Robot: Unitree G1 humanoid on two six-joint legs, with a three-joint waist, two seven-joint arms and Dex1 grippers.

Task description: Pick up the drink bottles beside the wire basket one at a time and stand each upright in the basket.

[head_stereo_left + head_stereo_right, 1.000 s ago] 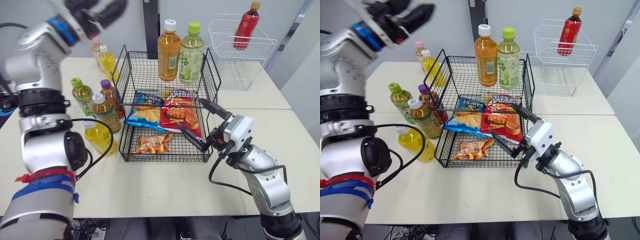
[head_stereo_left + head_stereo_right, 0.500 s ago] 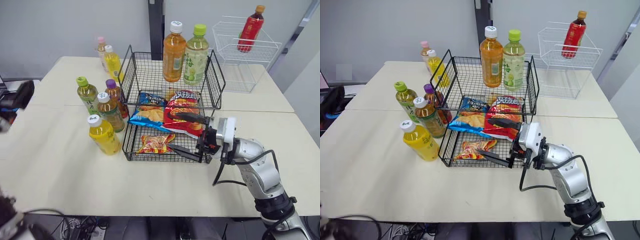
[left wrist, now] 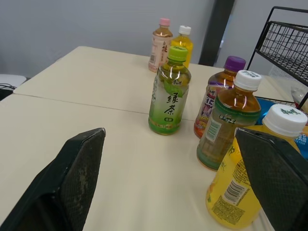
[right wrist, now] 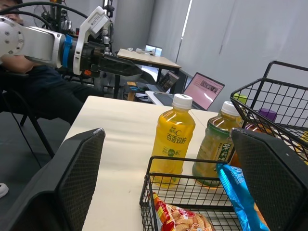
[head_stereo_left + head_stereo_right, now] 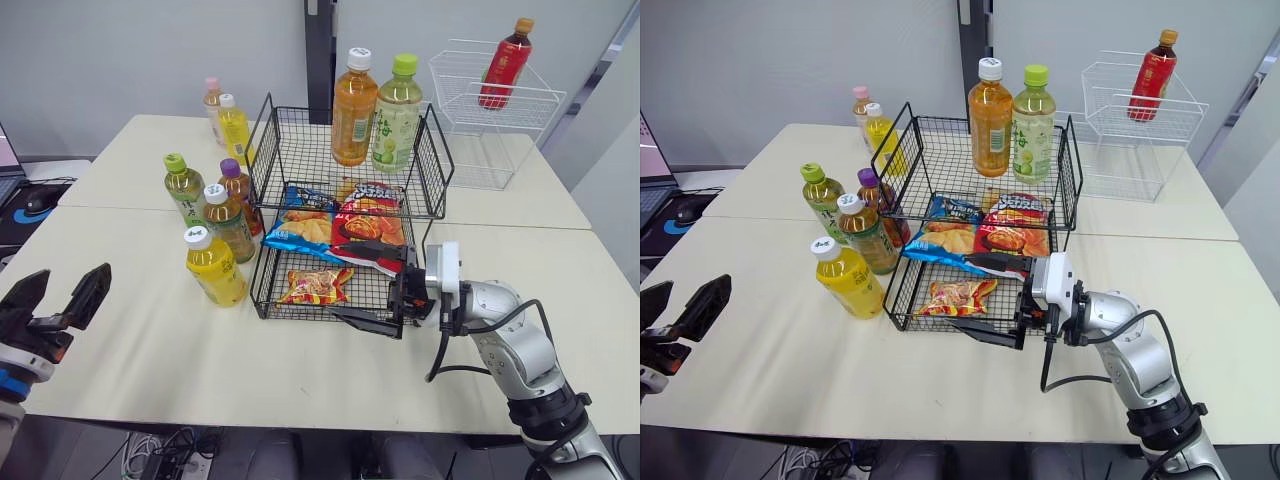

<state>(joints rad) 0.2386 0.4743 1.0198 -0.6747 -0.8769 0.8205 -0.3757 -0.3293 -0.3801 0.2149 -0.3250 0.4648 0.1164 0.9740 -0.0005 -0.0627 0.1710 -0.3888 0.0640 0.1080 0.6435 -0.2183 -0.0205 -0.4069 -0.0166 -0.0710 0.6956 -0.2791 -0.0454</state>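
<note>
The left gripper [image 5: 72, 278] (spread apart, lower left) is way closer; the upright yellow juice bottle [image 5: 215, 270] sits up and right of it.

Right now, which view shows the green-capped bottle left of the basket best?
Left wrist view: the green-capped bottle stands whole and close, label facing us. Eye views show it small, from above, among other bottles; right wrist view, at most a green glimpse through basket wire.

Silver right arm [image 5: 522, 352], white wrist [image 5: 449, 283], black cable [image 5: 438, 352], right tool [image 5: 336, 279] with 2 black fingers [image 5: 365, 322].
</note>
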